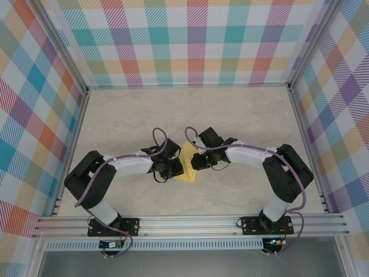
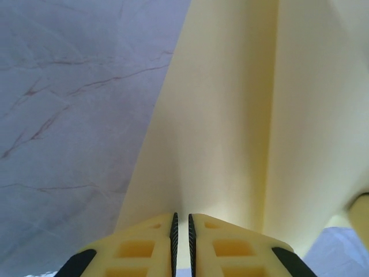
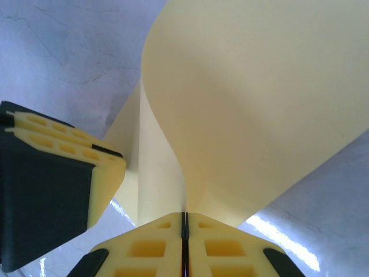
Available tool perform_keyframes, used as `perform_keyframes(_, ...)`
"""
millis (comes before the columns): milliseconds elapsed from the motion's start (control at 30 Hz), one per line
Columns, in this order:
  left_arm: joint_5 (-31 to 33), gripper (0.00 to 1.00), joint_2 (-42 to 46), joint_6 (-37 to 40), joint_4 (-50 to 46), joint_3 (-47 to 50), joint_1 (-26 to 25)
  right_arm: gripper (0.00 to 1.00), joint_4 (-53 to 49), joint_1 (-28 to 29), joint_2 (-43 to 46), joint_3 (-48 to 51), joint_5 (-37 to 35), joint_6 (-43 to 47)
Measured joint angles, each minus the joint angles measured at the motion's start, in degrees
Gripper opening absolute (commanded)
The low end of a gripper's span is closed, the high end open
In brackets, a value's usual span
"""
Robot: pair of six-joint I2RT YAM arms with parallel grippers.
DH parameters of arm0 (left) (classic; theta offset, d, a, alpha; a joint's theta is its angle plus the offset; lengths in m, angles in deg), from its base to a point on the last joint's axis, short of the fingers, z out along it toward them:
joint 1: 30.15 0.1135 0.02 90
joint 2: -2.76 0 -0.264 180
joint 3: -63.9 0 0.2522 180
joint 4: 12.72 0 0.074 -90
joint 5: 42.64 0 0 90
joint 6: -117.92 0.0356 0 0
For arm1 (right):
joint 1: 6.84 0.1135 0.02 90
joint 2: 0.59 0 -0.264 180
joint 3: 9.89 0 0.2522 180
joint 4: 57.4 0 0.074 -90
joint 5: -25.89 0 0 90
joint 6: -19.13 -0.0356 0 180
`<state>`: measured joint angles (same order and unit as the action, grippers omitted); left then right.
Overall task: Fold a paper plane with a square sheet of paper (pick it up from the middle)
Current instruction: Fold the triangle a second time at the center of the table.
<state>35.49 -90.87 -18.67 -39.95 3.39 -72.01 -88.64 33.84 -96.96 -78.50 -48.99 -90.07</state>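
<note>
The square sheet of paper (image 1: 187, 175) is pale yellow and sits between my two grippers at the middle of the table, partly hidden by them. In the left wrist view it (image 2: 230, 115) shows a long vertical crease. My left gripper (image 2: 181, 218) has its jaws a thin slit apart with the paper just beyond the slit. In the right wrist view the paper (image 3: 259, 104) curls up in a bent flap, and my right gripper (image 3: 184, 214) is shut tight on its lower edge. A left finger (image 3: 101, 170) touches the paper beside it. From above, the left gripper (image 1: 179, 168) and right gripper (image 1: 194, 163) nearly meet.
The marble-patterned tabletop (image 1: 242, 115) stretches behind and beside the arms. Plaid walls (image 1: 34, 104) close in the left, back and right. An aluminium rail (image 1: 190, 222) runs along the near edge with both arm bases on it.
</note>
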Motion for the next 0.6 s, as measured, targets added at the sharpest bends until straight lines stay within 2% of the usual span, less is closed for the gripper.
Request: perform_keyframes(600,0.8,0.14,-0.5,1.0,-1.4,-0.8,-0.2,0.11,-7.6,-0.2,-6.5,-7.4,-4.6,2.2)
